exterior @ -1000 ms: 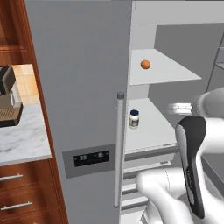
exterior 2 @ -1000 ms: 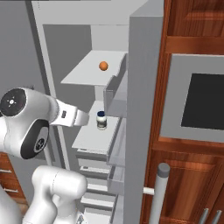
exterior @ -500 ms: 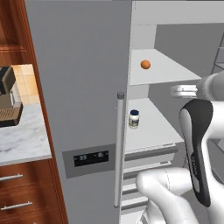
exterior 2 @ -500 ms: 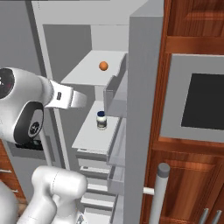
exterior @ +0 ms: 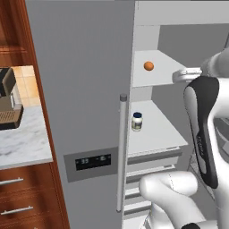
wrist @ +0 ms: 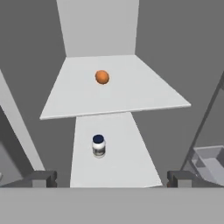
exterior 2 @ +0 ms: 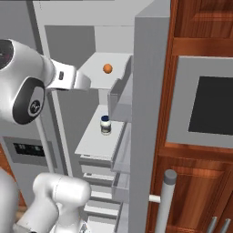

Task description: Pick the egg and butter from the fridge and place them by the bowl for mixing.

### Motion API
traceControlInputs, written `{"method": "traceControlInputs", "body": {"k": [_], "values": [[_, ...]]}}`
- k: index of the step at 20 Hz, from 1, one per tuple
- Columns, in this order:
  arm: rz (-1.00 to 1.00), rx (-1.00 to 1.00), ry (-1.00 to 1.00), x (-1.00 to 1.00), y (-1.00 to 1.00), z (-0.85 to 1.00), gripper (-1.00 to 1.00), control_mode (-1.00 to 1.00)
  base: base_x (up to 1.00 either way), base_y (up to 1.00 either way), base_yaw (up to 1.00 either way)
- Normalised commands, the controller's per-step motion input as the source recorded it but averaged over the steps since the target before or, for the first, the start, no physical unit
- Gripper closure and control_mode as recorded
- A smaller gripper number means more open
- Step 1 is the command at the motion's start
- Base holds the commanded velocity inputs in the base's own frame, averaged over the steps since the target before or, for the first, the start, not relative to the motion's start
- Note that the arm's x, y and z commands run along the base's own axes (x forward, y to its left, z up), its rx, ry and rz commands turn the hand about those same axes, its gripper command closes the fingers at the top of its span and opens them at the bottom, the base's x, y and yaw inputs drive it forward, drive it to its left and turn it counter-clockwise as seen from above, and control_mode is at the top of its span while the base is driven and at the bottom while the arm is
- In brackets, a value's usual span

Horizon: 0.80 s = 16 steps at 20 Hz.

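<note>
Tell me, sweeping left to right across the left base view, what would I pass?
Dark coffee machine on the marble counter → black display panel → long grey bar handle → small dark-lidded jar → orange-brown egg → white robot arm.

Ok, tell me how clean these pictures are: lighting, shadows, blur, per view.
Left base view: flat, even light, the egg sharp, no glare. Right base view: same, with the fridge wall in plain grey shading. Hand view: nothing blurred, with no visible shadow under the small jar.
</note>
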Motion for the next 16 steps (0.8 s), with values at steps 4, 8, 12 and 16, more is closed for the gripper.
{"method": "traceControlInputs", "body": {"k": [4,8,12,16], "values": [[0.21,0.00,-0.01,0.38,0.00,0.03,-1.00,-1.00,0.00,0.00,0.00],[0.20,-0.06,-0.22,0.36,0.00,-0.27,-1.00,-1.00,0.00,0.00,0.00],[0.05,-0.01,-0.07,0.52,-0.01,-0.09,-1.00,-1.00,0.00,0.00,0.00],[0.00,0.00,0.07,0.66,-0.04,0.00,-1.00,-1.00,0.00,0.00,0.00]]}}
